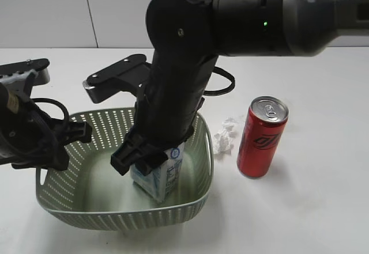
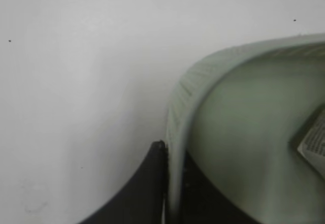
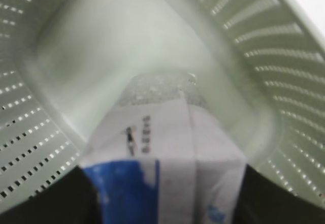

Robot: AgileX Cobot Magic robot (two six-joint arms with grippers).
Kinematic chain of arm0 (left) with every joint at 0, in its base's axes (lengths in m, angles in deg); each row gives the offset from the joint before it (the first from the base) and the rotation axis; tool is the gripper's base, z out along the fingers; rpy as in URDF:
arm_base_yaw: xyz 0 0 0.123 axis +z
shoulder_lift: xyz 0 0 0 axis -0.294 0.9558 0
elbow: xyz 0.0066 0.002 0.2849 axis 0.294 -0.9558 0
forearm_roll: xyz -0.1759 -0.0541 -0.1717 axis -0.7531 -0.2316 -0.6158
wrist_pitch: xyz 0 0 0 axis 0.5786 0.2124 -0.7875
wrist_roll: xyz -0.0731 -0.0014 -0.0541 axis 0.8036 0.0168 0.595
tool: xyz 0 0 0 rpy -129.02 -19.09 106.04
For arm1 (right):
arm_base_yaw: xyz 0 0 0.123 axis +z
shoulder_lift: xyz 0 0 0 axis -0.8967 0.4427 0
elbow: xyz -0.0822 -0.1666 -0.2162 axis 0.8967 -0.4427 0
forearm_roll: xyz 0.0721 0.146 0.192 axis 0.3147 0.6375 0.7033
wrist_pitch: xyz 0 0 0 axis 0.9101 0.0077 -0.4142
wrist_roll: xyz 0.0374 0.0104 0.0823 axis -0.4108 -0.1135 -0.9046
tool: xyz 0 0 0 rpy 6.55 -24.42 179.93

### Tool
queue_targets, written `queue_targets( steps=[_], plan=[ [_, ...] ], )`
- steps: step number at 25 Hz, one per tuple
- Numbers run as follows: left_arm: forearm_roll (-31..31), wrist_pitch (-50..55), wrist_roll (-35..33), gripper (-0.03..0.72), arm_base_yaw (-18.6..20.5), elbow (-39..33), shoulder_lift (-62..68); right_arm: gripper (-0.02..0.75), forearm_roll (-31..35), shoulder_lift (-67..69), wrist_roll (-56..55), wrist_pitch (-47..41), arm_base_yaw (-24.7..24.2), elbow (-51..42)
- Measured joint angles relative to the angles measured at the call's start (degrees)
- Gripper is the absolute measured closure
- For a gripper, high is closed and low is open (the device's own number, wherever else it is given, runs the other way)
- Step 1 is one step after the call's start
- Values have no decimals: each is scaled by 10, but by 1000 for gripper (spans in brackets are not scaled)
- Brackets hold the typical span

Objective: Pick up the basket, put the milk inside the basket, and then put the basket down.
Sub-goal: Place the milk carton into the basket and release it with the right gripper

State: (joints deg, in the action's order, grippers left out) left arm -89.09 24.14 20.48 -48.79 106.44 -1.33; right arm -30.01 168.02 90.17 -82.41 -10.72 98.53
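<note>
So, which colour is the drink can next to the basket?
Red, with a silver top; the can shows best in the exterior view, right of the basket.

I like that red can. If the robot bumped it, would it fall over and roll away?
Probably it could. The red can is tall and narrow, standing upright on the white table, so a high bump may tip it. Its round sides would likely let it roll.

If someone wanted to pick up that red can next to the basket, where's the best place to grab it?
Around the middle of the red can, I'd guess, coming in from its right side. It stands upright, round and straight-walled, so a gripper can close across the body. The basket and a crumpled white scrap crowd its left, while the right side looks open.
</note>
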Motion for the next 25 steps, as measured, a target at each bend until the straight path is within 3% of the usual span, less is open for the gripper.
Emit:
queue_targets(
  steps=[3, 8, 10, 19, 25],
  plan=[
    [0, 0, 0, 682, 0, 0, 0, 388, 0, 0, 15, 1, 0, 0],
    [1, 13, -1, 680, 1, -2, 5, 176, 7, -1, 23, 1, 0, 2],
    [-2, 13, -1, 680, 1, -2, 5, 137, 7, -5, 23, 0, 0, 2],
    [-6, 29, -1, 680, 1, -2, 2, 116, 5, -110, 24, -17, -18, 7],
    [-13, 41, -1, 680, 1, -2, 2, 116, 2, -162, 23, -29, -138, 8]
  ],
)
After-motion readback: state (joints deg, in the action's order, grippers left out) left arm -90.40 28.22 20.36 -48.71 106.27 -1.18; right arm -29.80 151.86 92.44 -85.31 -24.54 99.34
